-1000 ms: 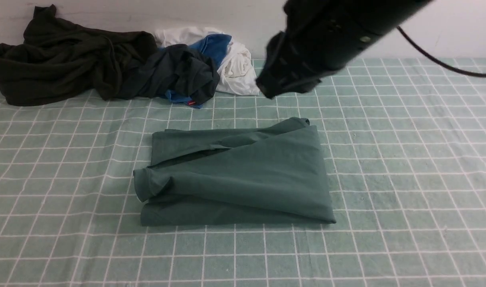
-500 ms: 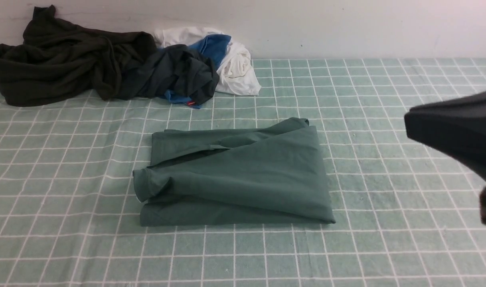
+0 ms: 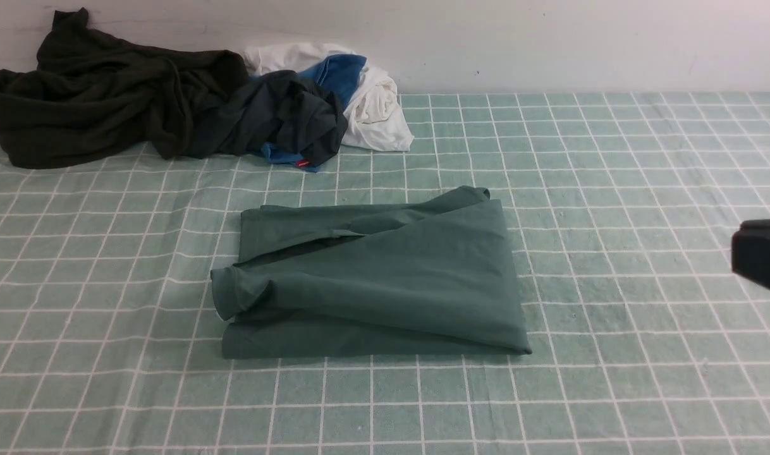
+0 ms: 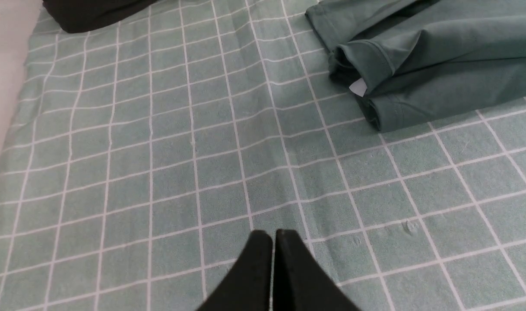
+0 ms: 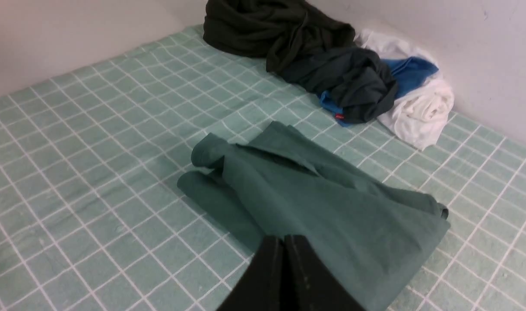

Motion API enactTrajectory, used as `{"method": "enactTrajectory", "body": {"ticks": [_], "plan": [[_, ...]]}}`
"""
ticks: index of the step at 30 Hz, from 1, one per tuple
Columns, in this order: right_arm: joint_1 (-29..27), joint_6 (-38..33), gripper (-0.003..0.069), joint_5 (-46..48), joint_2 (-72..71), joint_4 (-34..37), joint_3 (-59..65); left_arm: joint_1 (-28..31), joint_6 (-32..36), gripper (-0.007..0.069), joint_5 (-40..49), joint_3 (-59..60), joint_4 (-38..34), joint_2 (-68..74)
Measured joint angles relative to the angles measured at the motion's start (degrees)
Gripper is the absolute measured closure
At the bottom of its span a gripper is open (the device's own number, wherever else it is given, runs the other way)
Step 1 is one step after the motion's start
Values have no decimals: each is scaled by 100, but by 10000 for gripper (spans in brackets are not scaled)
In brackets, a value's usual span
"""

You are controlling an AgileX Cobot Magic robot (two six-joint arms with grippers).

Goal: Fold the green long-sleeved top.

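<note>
The green long-sleeved top (image 3: 372,278) is lying folded and released on the checked sheet (image 3: 612,189), since the left gripper (image 4: 273,235) and right gripper (image 5: 284,239) are both hanging closed and empty.

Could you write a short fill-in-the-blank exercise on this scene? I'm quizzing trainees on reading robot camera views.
1. The green long-sleeved top lies ____ on the checked sheet.
2. The left gripper is ____, holding nothing.
3. The right gripper is shut and holds ____.
4. The pile of other clothes lies against the ____.

Missing words: folded; shut; nothing; wall
</note>
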Motion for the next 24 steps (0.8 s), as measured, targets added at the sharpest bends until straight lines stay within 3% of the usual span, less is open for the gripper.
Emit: {"method": "enactTrajectory", "body": {"ticks": [6,11,12,13,16,20,24], "plan": [[-251,21,673,-1513,-842,-164,1351,0,0,628,0,0,0,0],[-1320,321,673,-2838,-2007,-212,2960,0,0,628,0,0,0,0],[-1747,436,673,-3023,-2308,-217,3314,0,0,628,0,0,0,0],[-1811,462,673,-3023,-2357,-217,3369,0,0,628,0,0,0,0],[-2906,841,673,-3071,-3105,-229,4216,0,0,628,0,0,0,-5],[-3878,1328,673,-2837,-3661,-478,4973,0,0,628,0,0,-4,-5],[-4295,1698,673,-2616,-3728,-870,5231,0,0,628,2,0,-4,-5]]}}
